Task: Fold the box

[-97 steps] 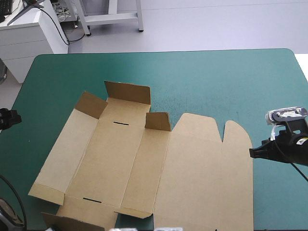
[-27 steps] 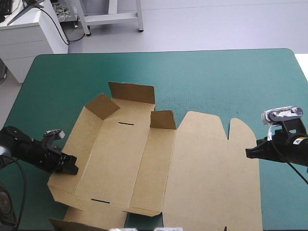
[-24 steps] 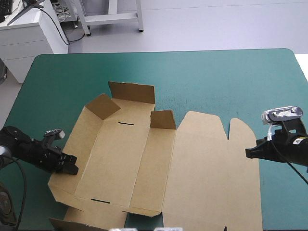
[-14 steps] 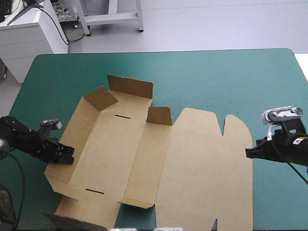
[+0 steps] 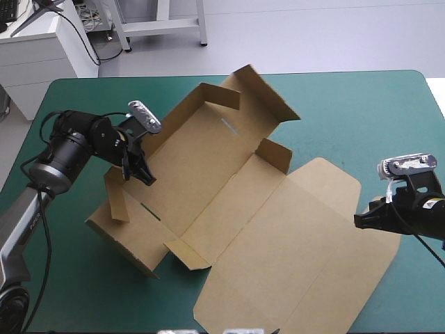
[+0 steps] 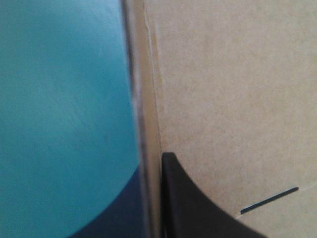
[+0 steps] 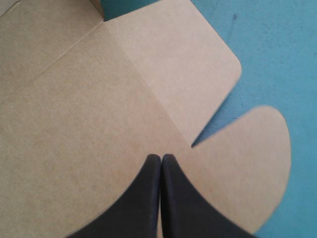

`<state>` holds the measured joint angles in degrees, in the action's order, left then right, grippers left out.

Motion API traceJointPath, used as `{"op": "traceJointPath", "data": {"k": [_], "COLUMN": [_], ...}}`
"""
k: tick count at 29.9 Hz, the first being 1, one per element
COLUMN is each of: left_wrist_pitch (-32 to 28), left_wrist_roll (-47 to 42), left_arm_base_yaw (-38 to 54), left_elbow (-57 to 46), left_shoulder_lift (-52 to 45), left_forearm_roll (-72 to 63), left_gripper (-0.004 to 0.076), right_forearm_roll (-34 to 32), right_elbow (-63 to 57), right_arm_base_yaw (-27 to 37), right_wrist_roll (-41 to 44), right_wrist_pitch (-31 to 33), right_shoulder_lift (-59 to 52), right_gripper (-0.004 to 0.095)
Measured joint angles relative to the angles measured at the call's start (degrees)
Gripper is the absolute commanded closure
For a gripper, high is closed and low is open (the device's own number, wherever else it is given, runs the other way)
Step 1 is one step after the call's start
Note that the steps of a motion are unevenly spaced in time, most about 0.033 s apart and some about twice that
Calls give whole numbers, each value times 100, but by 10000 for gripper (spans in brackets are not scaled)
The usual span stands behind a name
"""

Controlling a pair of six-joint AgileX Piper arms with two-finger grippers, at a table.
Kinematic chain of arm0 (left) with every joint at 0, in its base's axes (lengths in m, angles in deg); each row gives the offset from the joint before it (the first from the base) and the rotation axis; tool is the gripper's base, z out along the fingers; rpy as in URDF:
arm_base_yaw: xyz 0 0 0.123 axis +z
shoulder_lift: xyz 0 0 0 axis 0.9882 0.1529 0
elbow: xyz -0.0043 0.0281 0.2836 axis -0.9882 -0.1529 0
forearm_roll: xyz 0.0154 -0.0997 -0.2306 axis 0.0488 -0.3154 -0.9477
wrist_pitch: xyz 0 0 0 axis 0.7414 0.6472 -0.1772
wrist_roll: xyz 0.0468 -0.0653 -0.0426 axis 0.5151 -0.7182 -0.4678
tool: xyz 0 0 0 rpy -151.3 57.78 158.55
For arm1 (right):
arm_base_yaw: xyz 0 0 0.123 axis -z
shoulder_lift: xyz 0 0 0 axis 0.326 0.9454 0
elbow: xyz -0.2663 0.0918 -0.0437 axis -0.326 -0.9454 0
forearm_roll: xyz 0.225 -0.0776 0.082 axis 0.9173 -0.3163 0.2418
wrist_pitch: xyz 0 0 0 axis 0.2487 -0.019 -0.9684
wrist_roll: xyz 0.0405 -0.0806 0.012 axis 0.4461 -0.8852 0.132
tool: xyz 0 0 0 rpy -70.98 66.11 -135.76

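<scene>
The brown box [image 5: 229, 188] lies slanted across the table's middle, with its tray part toward the far left and its flat lid [image 5: 313, 236] toward the front right. My left gripper [image 5: 141, 172] is shut on the tray's long left wall, which stands raised. In the left wrist view the wall's edge [image 6: 143, 124] runs between the fingers, and both black fingers show, one on each side. End flaps stand up at the tray's far end [image 5: 261, 94]. My right gripper [image 5: 360, 221] is shut, its tip at the lid's right edge; it [image 7: 161, 158] sits over the lid [image 7: 74, 99] near the notch between two rounded tabs.
The teal-green cover [image 5: 361, 111] shows around the box, widest toward the far right corner. The lid's front corner reaches close to the table's front edge. A small folded flap [image 5: 182, 254] sticks up at the tray's near end.
My left gripper has moved away from the front and to the right, raising the left wall. The whole box has swung clockwise into a slant. The right arm has stayed put.
</scene>
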<state>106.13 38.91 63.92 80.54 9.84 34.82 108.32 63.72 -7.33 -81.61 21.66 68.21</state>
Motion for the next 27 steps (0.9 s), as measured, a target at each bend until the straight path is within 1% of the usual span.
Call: {"op": "traceJointPath", "data": {"k": [6, 9, 11, 18, 23, 27], "left_wrist_pitch": [-933, -1324, -1421, -1723, -2058, -2113], "left_wrist_roll": [-59, -149, -317, -1527, -1845, -2038], "left_arm_base_yaw": [-1192, -1736, -2056, -3036, -3423, -3528], "left_elbow": [126, 132, 132, 132, 132, 132], "left_shoulder_lift": [19, 140, 267, 629, 646, 669], "left_forearm_roll": [1094, 1903, 2469, 4697, 5180, 5199], "left_gripper": [732, 732, 732, 732, 732, 732], "right_forearm_roll": [14, 18, 18, 18, 18, 18], "right_elbow": [0, 0, 0, 0, 0, 0], "right_arm_base_yaw": [0, 0, 0, 0, 0, 0], "right_wrist_roll": [0, 0, 0, 0, 0, 0], "right_wrist_pitch": [33, 125, 173, 265, 306, 311], "right_shoulder_lift": [0, 0, 0, 0, 0, 0], "right_gripper": [927, 927, 927, 927, 927, 927]}}
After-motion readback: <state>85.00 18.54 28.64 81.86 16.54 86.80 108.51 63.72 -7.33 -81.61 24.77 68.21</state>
